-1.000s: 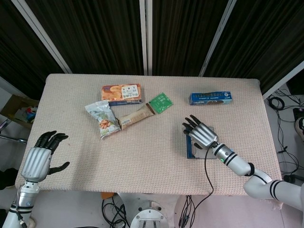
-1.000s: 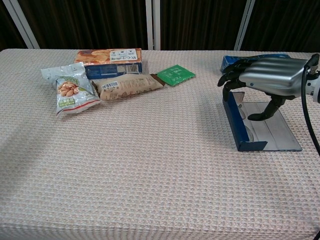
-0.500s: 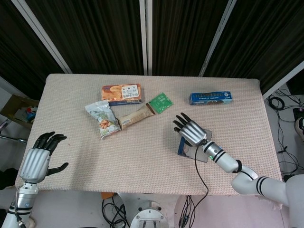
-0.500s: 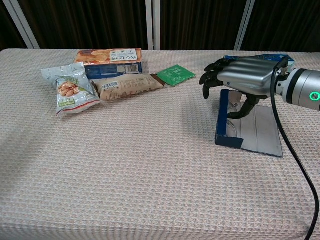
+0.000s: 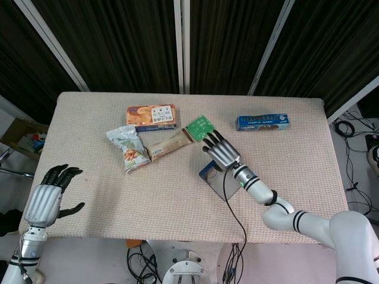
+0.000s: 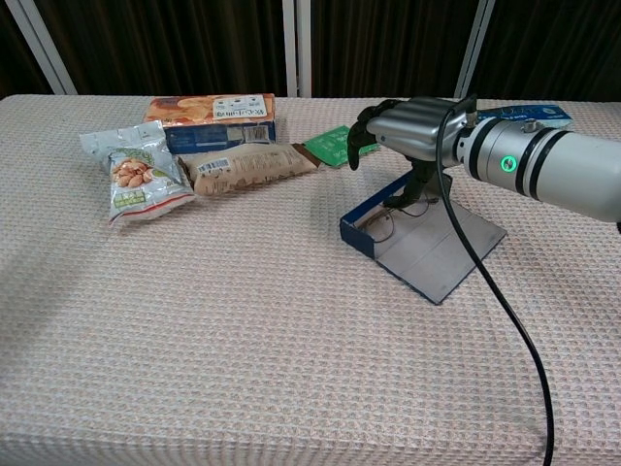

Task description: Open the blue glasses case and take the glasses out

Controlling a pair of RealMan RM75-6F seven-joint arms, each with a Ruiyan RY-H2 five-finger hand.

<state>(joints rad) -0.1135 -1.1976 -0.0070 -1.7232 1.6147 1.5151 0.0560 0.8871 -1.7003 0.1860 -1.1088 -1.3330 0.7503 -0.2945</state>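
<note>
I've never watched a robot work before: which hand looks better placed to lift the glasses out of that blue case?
The right hand: it is directly over the open blue glasses case, by the glasses. The left hand is up above the table's near left corner.

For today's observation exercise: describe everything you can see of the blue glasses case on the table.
The glasses case lies open on the table, between the snacks and the far blue box. Its grey lid is spread flat toward the robot; a low blue wall stands along the far edge. Thin wire glasses seem to rest inside. The right hand reaches into it from above, thumb down by the glasses.
</note>
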